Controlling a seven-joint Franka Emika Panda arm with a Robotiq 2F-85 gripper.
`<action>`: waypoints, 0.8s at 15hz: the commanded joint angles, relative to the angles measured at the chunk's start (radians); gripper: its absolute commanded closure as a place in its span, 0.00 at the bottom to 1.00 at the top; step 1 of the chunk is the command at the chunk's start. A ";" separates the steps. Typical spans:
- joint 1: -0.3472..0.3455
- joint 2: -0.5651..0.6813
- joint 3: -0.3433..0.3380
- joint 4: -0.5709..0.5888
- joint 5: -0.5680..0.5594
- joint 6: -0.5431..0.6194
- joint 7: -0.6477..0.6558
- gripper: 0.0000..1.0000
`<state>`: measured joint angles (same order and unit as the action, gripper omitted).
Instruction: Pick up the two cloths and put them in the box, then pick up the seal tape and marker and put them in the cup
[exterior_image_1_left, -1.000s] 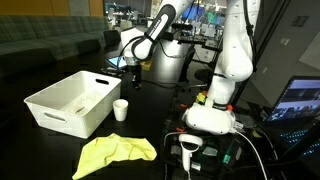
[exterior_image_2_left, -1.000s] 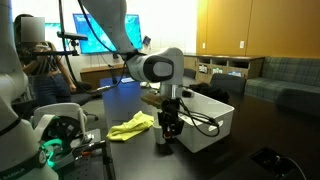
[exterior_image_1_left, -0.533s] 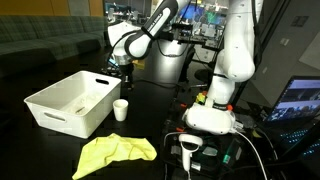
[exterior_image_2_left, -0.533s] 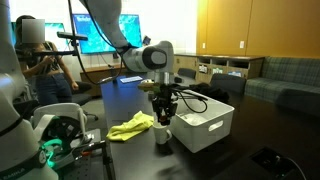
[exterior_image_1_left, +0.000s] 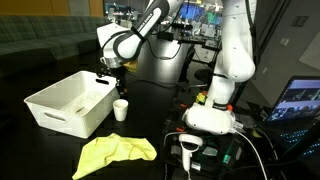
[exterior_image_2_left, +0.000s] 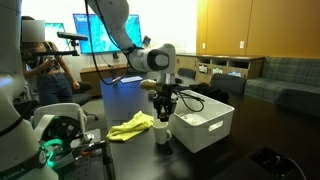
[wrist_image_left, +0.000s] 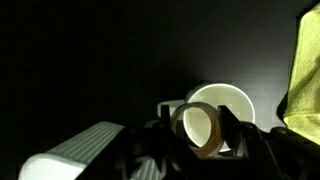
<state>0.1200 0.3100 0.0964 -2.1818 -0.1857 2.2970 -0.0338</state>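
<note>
End effector is half closed around the tape roll, hanging just above the cup. Tape step is in hand. Next, I'd say, centre it over the rim, then release.

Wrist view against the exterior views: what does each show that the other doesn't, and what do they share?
Only the wrist view: the seal tape gripped in the gripper, overlapping the open mouth of the cup. Only the exterior views: the whole box, the full yellow cloth, and the gap in height between gripper and cup. Shared: cup, yellow cloth, and at least a corner of the box.
</note>
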 joint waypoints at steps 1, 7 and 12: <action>-0.007 0.063 0.015 0.070 0.063 -0.045 -0.037 0.75; -0.008 0.111 0.019 0.100 0.093 -0.073 -0.063 0.75; -0.003 0.136 0.014 0.124 0.083 -0.067 -0.055 0.75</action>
<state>0.1199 0.4269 0.1041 -2.0988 -0.1214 2.2576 -0.0733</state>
